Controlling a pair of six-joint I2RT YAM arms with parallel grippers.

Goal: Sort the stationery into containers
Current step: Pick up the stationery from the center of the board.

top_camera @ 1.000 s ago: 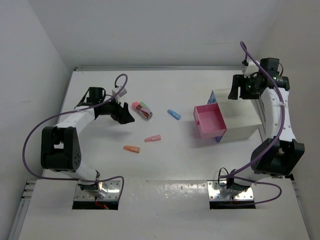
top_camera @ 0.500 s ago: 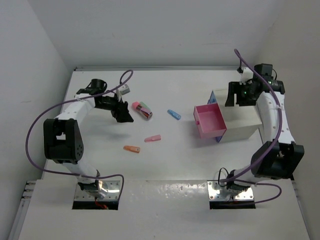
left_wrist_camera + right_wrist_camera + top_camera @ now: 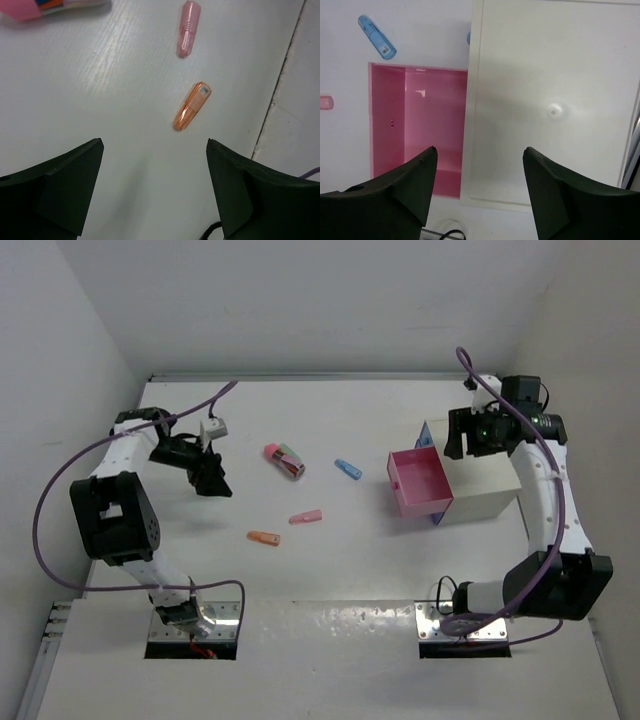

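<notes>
An orange piece (image 3: 264, 538) and a pink piece (image 3: 306, 517) lie on the table; both show in the left wrist view, orange (image 3: 192, 105) and pink (image 3: 188, 28). A blue piece (image 3: 347, 469) lies left of the cabinet, also in the right wrist view (image 3: 377, 36). A bundle with a pink-red cylinder (image 3: 285, 459) lies further back. The pink drawer (image 3: 420, 481) is pulled out of the white cabinet (image 3: 485, 480) and looks empty (image 3: 415, 130). The blue drawer (image 3: 424, 436) shows only as an edge. My left gripper (image 3: 213, 479) is open and empty. My right gripper (image 3: 465, 435) is open above the cabinet.
White walls close in the table at the back and both sides. A seam (image 3: 277, 85) runs across the table near the front edge. Purple cables loop from both arms.
My left gripper has swung left and towards the front, away from the bundle. My right gripper has shifted left over the cabinet's back edge.
</notes>
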